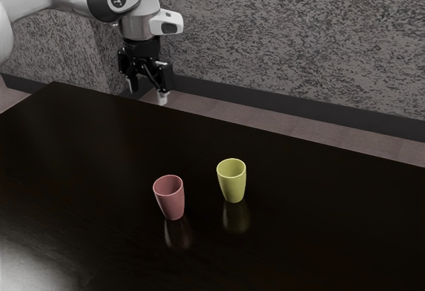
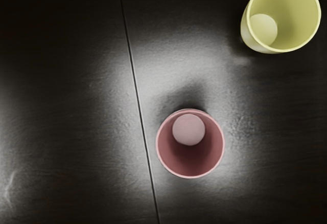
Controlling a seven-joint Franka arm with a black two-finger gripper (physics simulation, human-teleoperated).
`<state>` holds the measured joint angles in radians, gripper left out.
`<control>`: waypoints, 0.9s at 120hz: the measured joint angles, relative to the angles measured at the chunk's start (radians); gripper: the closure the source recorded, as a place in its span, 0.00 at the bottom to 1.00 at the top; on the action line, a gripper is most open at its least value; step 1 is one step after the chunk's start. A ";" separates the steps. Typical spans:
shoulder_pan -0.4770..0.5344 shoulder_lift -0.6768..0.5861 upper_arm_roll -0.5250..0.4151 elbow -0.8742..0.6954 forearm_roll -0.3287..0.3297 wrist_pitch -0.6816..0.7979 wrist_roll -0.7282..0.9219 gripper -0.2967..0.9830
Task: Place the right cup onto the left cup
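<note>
Misalignment looks the main risk: the yellow cup [image 1: 232,186], at the exterior view's right and slightly farther, could land tilted or off-centre on the nearer pink cup [image 1: 172,203] and topple it. Both stand upright, apart, on the desk [image 1: 80,171]. The end effector [image 1: 147,93] hangs open and empty — a low sideways approach might knock either over.

The exterior view is dim, with muted light on the mottled grey wall [image 1: 285,45]. The glossy black table [image 1: 86,145] carries faint reflections below the tapered pink cup [image 1: 171,201] and the tapered yellow-green cup [image 1: 233,185], and a pale sheen at its near corner on the exterior view's left. In the wrist view, hazy white glare surrounds the pink cup, fading into near-black; a soft shadow touches its rim.
</note>
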<state>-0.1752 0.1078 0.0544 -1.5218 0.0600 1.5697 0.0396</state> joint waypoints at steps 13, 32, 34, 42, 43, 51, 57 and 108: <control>0.000 0.001 0.001 0.000 -0.003 0.011 0.001 0.23; -0.004 0.003 0.002 -0.004 -0.020 0.029 0.002 0.23; -0.005 0.004 0.002 -0.005 -0.023 0.031 0.002 0.23; -0.008 0.009 0.001 -0.011 -0.039 0.039 0.001 0.23; -0.008 0.009 0.001 -0.013 -0.042 0.040 0.001 0.23; -0.012 0.015 0.001 -0.022 -0.065 0.049 -0.001 0.23; -0.011 0.018 -0.002 -0.033 -0.077 0.056 -0.001 0.23; -0.046 0.067 -0.065 -0.138 -0.113 0.220 -0.019 0.26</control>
<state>-0.2211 0.1751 -0.0108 -1.6596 -0.0526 1.7900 0.0208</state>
